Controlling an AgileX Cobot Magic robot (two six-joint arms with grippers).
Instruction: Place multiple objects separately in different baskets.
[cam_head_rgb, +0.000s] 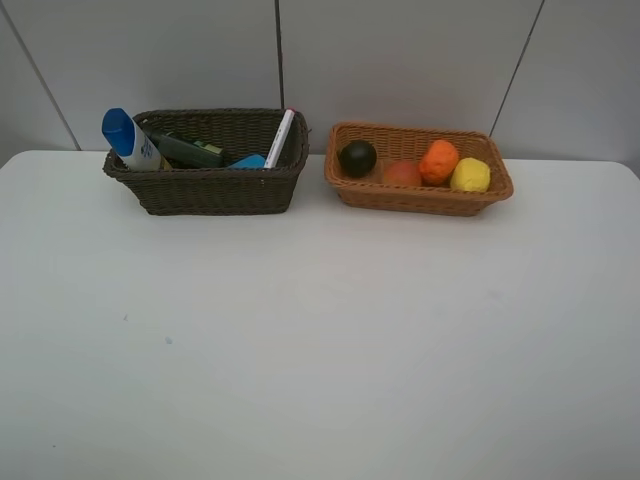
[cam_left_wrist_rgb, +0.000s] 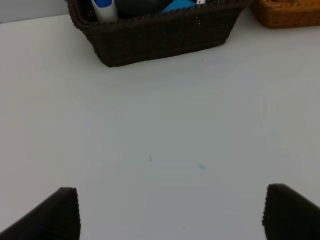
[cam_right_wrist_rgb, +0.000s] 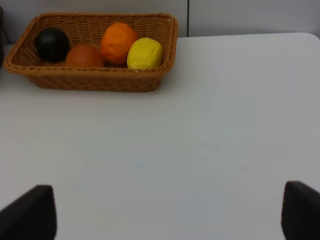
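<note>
Two baskets are sitting side by side on the white table (cam_head_rgb: 320, 330), well ahead of both grippers. Dark basket (cam_head_rgb: 215, 185), ahead of the left gripper (cam_left_wrist_rgb: 170, 212), is holding bottle (cam_head_rgb: 128, 138), box (cam_head_rgb: 190, 152), marker (cam_head_rgb: 281, 136). Tan basket (cam_head_rgb: 420, 192), ahead of the right gripper (cam_right_wrist_rgb: 167, 210), is holding mangosteen (cam_head_rgb: 357, 157), red fruit (cam_head_rgb: 402, 173), orange (cam_head_rgb: 438, 161), lemon (cam_head_rgb: 470, 175). Both grippers are hovering spread wide, grasping nothing.

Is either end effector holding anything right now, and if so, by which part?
Nothing is held. The left end effector and right end effector are both open over bare table.
</note>
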